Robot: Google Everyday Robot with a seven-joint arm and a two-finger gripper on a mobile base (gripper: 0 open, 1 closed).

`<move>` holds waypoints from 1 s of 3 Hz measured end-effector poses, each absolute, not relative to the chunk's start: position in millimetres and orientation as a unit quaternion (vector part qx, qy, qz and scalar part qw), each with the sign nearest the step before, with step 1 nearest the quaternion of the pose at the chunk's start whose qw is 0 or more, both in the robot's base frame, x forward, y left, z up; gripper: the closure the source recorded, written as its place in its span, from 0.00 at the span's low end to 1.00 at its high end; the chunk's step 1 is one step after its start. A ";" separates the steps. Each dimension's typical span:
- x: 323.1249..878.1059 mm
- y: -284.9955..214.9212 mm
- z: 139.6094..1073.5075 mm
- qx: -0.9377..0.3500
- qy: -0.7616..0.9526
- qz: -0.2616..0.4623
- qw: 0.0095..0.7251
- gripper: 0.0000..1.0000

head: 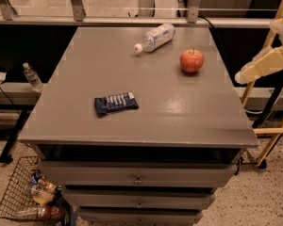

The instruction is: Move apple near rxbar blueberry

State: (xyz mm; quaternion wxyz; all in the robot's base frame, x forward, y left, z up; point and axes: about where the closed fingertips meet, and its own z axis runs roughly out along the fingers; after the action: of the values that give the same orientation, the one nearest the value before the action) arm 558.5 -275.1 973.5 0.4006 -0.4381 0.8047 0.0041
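Observation:
The red-orange apple (192, 60) stands on the grey table (179, 112) at the back right. The dark navy rxbar blueberry (116, 103) lies flat at the left of the table's middle, well apart from the apple. My gripper (262, 64) shows as a cream-coloured piece at the right edge of the view. It hangs off the table's right side, level with the apple and to its right, and touches nothing.
A clear plastic water bottle (154, 37) lies on its side at the back of the table, left of the apple. A wooden frame (269, 131) stands to the right. A wire basket (26, 197) with rubbish sits on the floor at the lower left. Drawers (137, 178) lie below the tabletop.

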 end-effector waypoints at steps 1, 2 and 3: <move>558.5 -275.0 973.6 -0.438 0.805 0.004 0.401 0.00; 589.4 -248.6 952.7 -0.433 0.801 0.054 0.410 0.00; 629.3 -219.8 932.5 -0.416 0.802 0.091 0.419 0.00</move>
State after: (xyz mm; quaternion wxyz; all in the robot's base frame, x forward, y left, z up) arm 629.3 -219.8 932.5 0.4190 -0.4163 0.8018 0.0910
